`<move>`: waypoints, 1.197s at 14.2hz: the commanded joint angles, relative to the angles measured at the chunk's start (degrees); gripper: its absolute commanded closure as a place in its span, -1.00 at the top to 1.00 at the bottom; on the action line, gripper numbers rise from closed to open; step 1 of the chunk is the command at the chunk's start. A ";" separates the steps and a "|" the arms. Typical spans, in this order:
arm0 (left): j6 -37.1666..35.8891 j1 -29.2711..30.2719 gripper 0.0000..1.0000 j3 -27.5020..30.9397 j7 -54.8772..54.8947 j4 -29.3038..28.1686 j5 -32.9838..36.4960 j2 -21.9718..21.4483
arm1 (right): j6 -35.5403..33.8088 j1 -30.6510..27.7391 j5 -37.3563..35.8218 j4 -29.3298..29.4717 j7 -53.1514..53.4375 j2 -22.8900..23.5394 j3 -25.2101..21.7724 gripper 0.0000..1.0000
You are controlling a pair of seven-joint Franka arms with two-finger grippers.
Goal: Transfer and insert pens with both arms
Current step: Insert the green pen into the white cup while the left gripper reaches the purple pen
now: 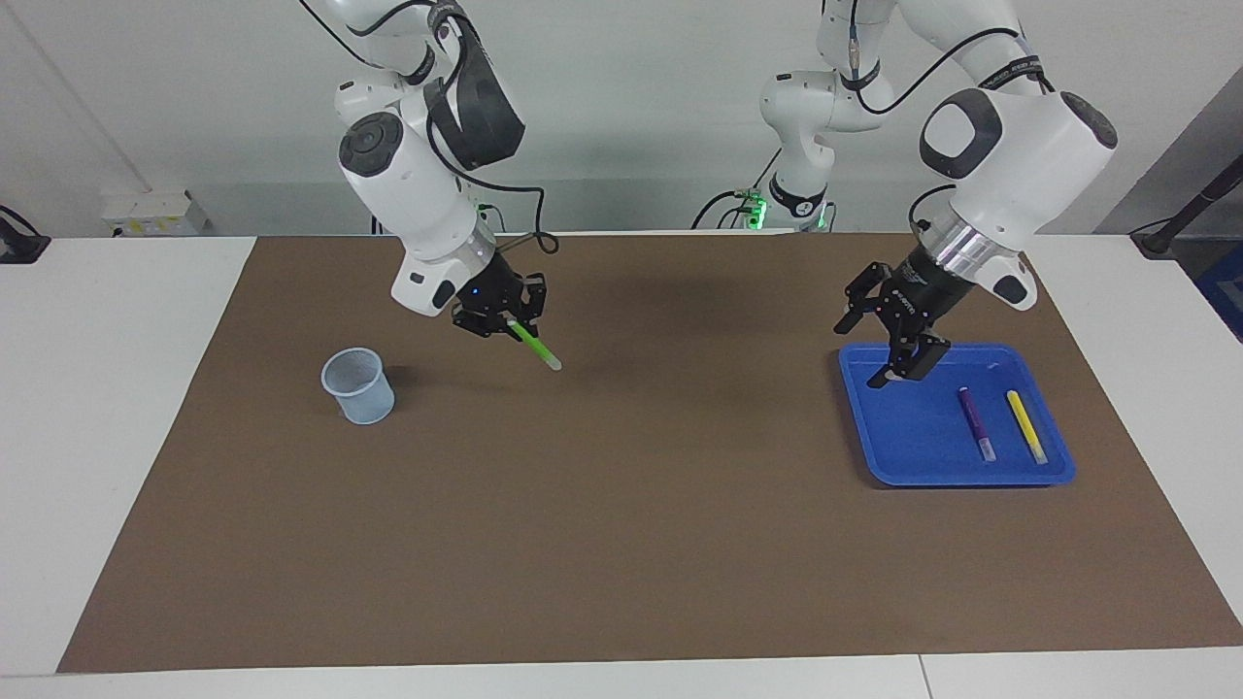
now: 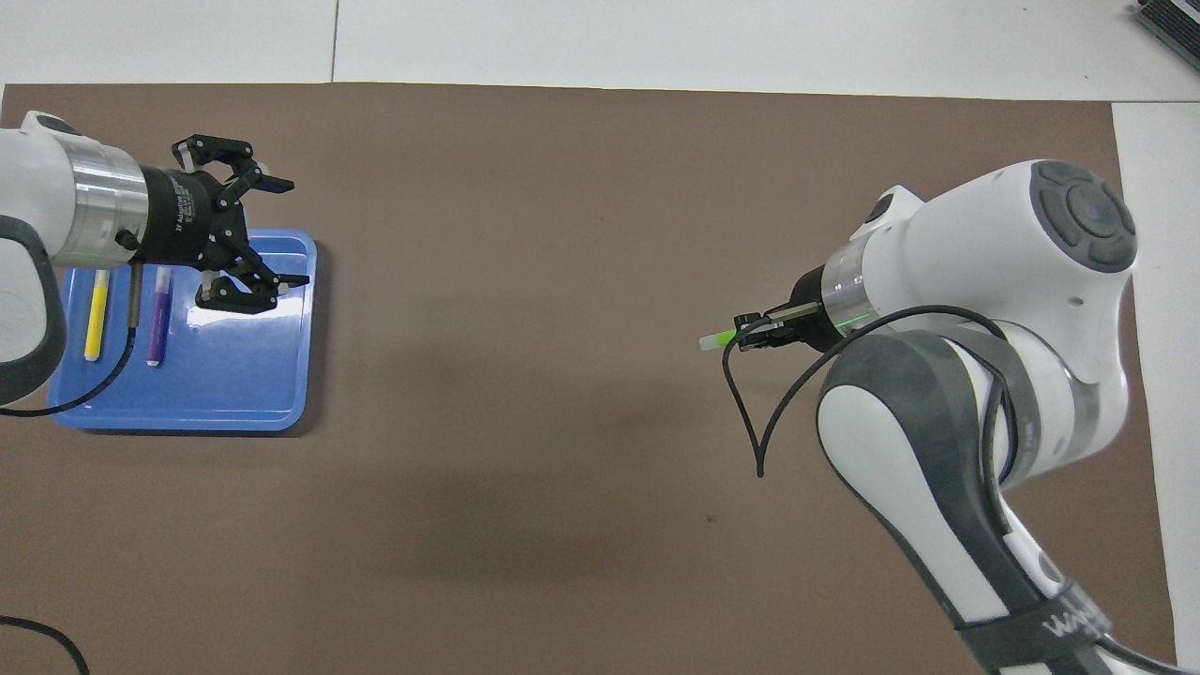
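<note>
Gripping the green pen, the right tool hangs over the mat; left tool open over the tray

A: Arms are white shells with dark grey joint covers and round grey end caps.

B: Wrists?

A: Silver rings, then black skeletal grippers with small white lettering. Black cables loop outside each forearm. Black strap with white print on each upper link.
</note>
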 commanded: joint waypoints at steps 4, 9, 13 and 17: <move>-0.05 1.83 1.00 -0.27 14.11 -0.76 5.02 -0.95 | -6.60 -2.46 -13.69 -0.83 0.82 -5.21 0.44 -1.00; -2.59 5.34 1.00 -0.01 31.40 -1.46 10.11 -1.12 | -7.93 -5.43 -21.44 -2.41 0.12 -7.67 0.62 -1.00; -2.68 9.03 1.00 -0.01 51.16 -1.63 14.25 -0.16 | -6.70 -9.04 -23.64 -4.26 -3.65 -8.20 0.62 -1.00; -0.93 11.57 1.00 -0.01 69.12 -2.34 20.59 2.91 | -1.88 -12.21 -24.26 -9.52 -6.73 -10.22 0.62 -1.00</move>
